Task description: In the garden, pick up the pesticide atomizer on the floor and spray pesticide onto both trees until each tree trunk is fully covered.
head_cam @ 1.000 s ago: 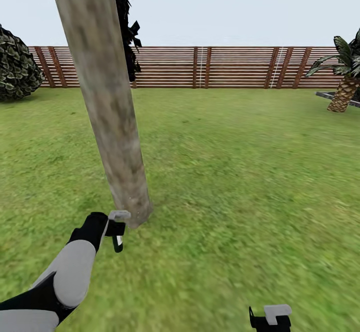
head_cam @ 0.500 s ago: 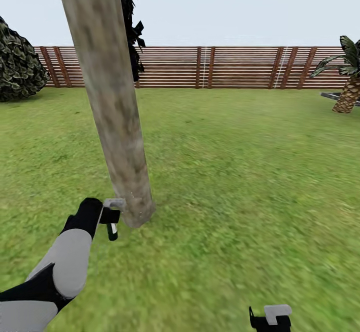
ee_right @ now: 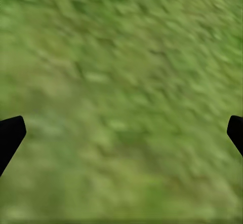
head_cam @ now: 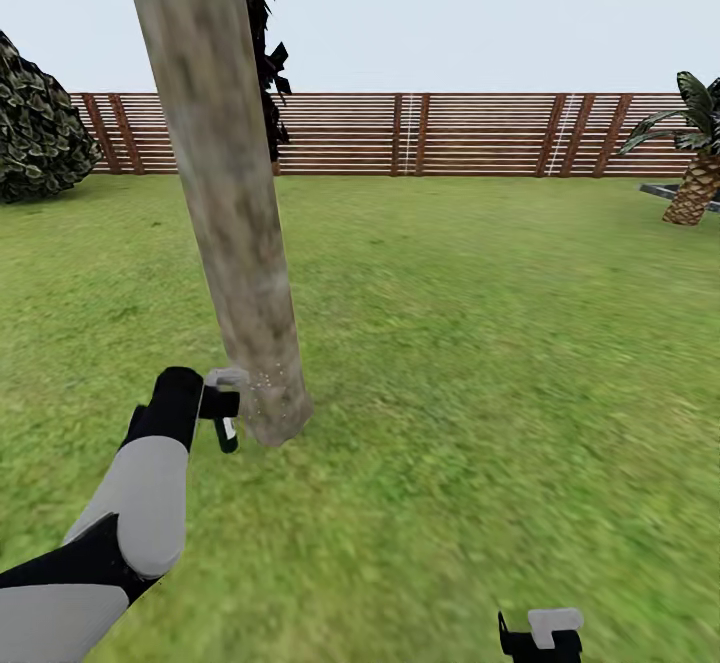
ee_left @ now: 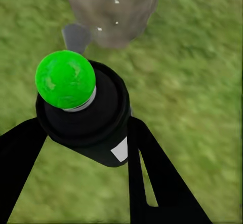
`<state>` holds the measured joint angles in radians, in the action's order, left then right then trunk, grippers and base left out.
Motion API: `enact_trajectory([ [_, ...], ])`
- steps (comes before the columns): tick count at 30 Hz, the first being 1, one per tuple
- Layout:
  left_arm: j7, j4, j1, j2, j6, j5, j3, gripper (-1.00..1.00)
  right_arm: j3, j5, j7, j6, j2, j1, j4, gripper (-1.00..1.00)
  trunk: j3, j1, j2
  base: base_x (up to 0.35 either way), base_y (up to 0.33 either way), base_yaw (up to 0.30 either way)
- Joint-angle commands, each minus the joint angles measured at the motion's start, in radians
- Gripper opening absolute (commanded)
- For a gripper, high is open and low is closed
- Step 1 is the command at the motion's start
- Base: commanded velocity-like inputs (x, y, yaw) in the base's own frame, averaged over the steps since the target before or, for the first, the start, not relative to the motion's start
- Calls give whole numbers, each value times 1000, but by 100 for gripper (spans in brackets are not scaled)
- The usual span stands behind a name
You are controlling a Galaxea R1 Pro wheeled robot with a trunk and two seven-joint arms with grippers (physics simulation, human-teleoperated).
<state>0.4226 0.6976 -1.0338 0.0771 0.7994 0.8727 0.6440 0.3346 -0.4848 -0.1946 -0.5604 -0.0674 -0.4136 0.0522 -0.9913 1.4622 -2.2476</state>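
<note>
Now gripping the spray bottle [head_cam: 226, 421] in the left gripper [head_cam: 215, 408]. Aiming its nozzle at the trunk [head_cam: 232, 213] base, just beside. Holding the right gripper [head_cam: 541, 635] open, idle.

A fenced garden: green lawn [head_cam: 480, 343], slatted wooden fence [head_cam: 450, 133], tree trunk [head_cam: 225, 183], seemingly a palm [head_cam: 695, 158].

Over the last second the left gripper [head_cam: 222, 408] has lifted and pushed forward with the dark green-black spray bottle with a grey trigger nozzle [head_cam: 226, 413], so the nozzle now sits right against the foot of the thick mottled grey-beige tree trunk [head_cam: 225, 193]. Small white specks now dot the trunk's base. The head camera has shifted slightly.
</note>
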Motion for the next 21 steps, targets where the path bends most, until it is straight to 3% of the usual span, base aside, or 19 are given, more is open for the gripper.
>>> enact_trajectory([
  [1, 10, 12, -2, 10, 27, 8, -11, -100, 4, -11, -6, -3, 0, -1, -2, 100, -1, 0, 0, 0, 0, 0],
  [6, 22, 18, -9, 44, 65, 1, -127, -100, 4, -11, -6, -3, 0, -1, -2, 100, -1, 0, 0, 0, 0, 150],
  [9, 67, 22, -10, 34, 73, 0, -137, -100, 4, -11, -6, -3, 0, -1, -2, 100, -1, 0, 0, 0, 0, 180],
  [12, 141, 93, -7, 5, 102, 2, -140, -100, 4, -11, -6, -3, 0, -1, -2, 100, -1, 0, 0, 0, 0, 28],
  [14, 153, 109, -6, 2, 125, 3, -141, -100, 4, -11, -6, -3, 0, -1, -2, 100, -1, 0, 0, 0, 0, 7],
  [18, 162, 118, -15, 20, 144, 1, -143, -100, 4, -11, -6, -3, 0, -1, -1, 100, -1, 0, 0, 0, 0, 1],
  [20, 163, 116, -30, 38, 149, 0, -160, -100, 4, -11, -6, -3, 0, -1, -1, 100, -1, 0, 0, 0, 0, 0],
  [21, 163, 115, -46, 52, 173, -1, -188, -100, 4, -11, -6, -3, 0, -1, -2, 100, -1, 0, 0, 0, 0, 0],
])
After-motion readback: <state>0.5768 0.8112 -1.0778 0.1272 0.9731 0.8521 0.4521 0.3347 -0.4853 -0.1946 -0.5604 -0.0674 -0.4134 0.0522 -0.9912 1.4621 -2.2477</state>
